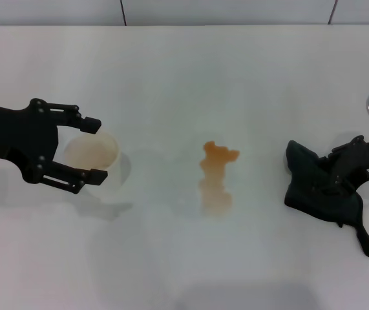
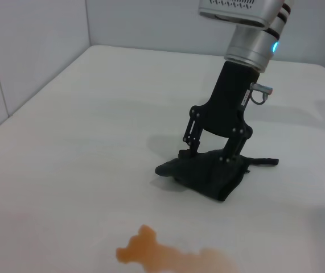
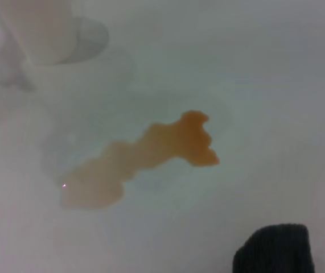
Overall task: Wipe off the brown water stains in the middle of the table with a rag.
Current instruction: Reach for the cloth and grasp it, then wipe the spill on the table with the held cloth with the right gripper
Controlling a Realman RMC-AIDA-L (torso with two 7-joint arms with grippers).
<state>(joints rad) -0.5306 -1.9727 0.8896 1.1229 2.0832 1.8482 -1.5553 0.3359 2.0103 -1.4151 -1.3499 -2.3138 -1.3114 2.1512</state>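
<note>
The brown water stains [image 1: 216,177] lie in the middle of the white table [image 1: 171,77]; they also show in the left wrist view [image 2: 162,256] and the right wrist view [image 3: 145,156]. The dark rag [image 1: 316,190] lies on the table at the right, its tail pointing toward the front edge. My right gripper [image 1: 334,175] is down on the rag [image 2: 208,173], fingers apart, with the tips [image 2: 229,159] pressed into the cloth. A corner of the rag [image 3: 276,250] shows in the right wrist view. My left gripper [image 1: 95,150] is open at the left.
A small translucent cup [image 1: 92,152] with a brownish inside stands on the table below the left gripper's fingers; it also shows in the right wrist view [image 3: 42,28]. A wall runs behind the table's far edge [image 1: 184,24].
</note>
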